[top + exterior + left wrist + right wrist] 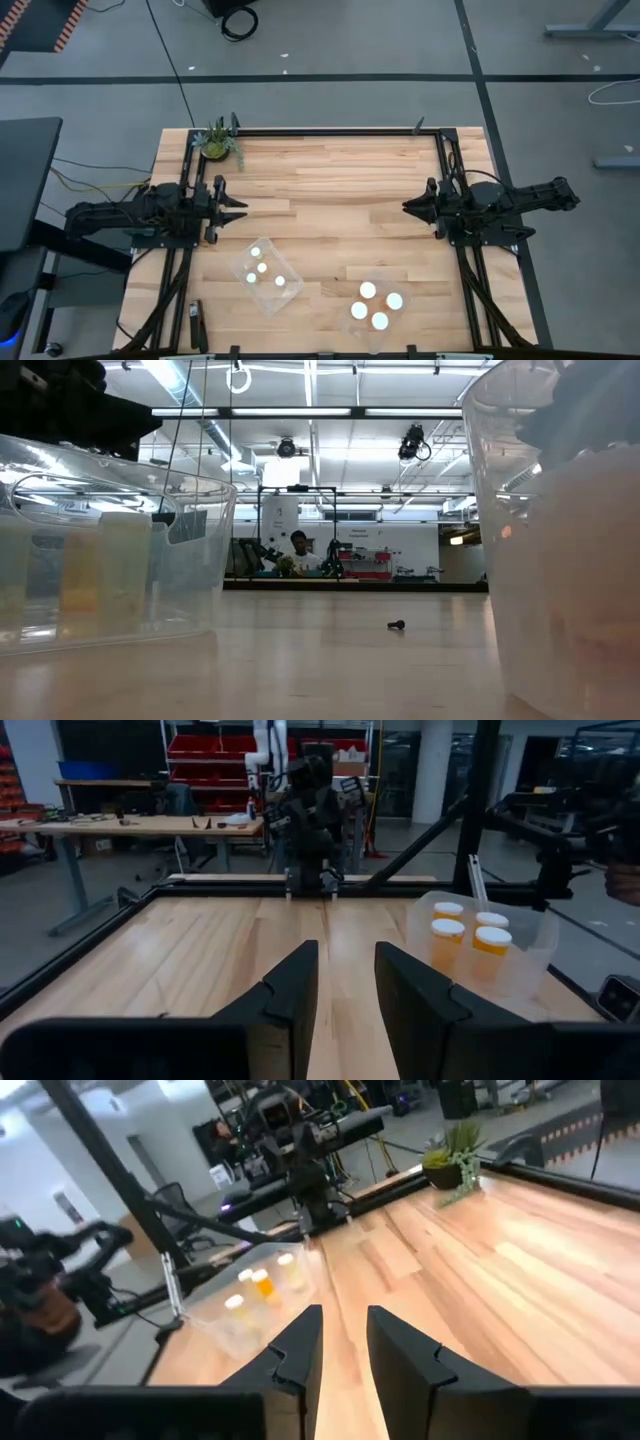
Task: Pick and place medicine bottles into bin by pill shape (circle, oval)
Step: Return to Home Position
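Two clear tubs stand on the wooden table near its front edge. The left tub holds several narrower amber bottles with white caps. The right tub holds several wider ones. In the low view both tubs show close up, the left tub and the right tub. My left gripper hovers at the table's left side, open and empty; it shows in its wrist view. My right gripper hovers at the right side, nearly shut and empty. The two grippers face each other.
A small green potted plant stands at the far left corner. A black frame rail runs along the table's far edge and down both sides. Bare wood lies between the grippers. A person shows far off in the room.
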